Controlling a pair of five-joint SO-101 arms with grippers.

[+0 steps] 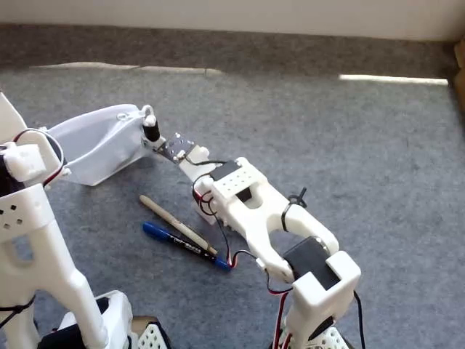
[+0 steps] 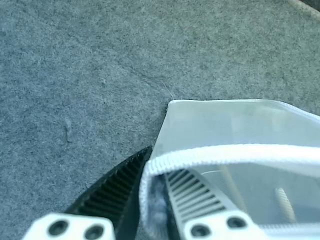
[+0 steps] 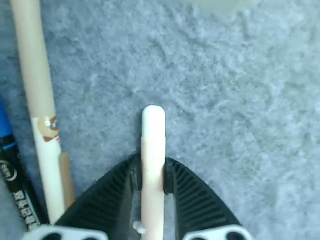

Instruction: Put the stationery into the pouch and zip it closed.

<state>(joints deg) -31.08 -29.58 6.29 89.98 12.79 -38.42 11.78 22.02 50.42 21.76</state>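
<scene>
A translucent white pouch (image 1: 98, 145) lies at the left of the grey carpet. My left gripper (image 2: 156, 180) is shut on its zipper rim (image 2: 225, 152) at the near corner, where it also shows from above (image 1: 64, 171). My right gripper (image 3: 151, 162) is shut on a white pen (image 3: 152, 140). From above, this gripper (image 1: 163, 145) is mostly hidden under the right arm, down at the carpet just right of the beige pen. A beige pen (image 1: 174, 224) and a blue marker (image 1: 185, 247) lie side by side on the carpet, near the right arm. Both pens also show beside the right gripper: beige pen (image 3: 40, 100), blue marker (image 3: 10, 165).
Grey carpet (image 1: 349, 145) covers the whole work area, with open floor to the right and behind the pouch. The right arm's white body (image 1: 276, 225) stretches diagonally across the middle. The left arm's base (image 1: 36, 254) stands at the near left.
</scene>
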